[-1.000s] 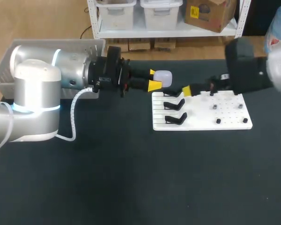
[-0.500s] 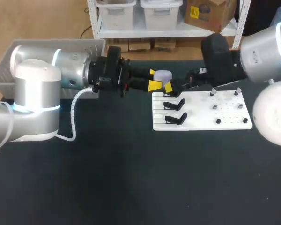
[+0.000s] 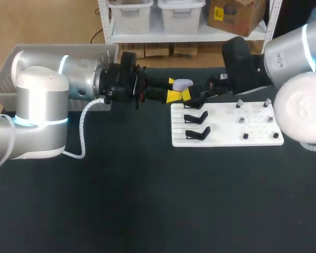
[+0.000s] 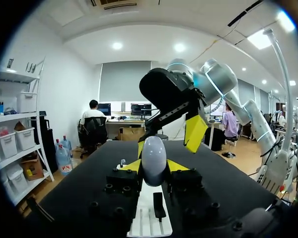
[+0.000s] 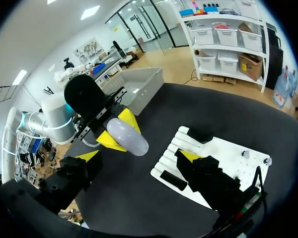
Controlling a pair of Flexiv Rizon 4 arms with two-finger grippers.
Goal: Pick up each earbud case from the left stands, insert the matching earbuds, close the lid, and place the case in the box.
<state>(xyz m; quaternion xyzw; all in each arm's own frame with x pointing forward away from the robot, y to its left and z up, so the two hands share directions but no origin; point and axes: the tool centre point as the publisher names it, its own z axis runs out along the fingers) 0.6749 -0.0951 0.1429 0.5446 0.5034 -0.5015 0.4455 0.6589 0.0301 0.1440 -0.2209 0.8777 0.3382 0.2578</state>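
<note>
In the head view, the left gripper (image 3: 174, 89) pinches the pale earbud case (image 3: 183, 84) in the air, just off the far corner of the white board (image 3: 226, 138). The right gripper (image 3: 189, 95) sits close beside the case.

In the left wrist view, the case stands upright between the left gripper's yellow tips, lid apparently shut. The right gripper's fingers flank its top, and contact cannot be judged.

In the right wrist view, the right gripper's fingers are spread wide and empty, with the case just ahead of them.

The case is off its stand, so the step in hand looks like opening the lid. That calls for the right gripper to engage the lid while the left one keeps a steady hold.
</note>
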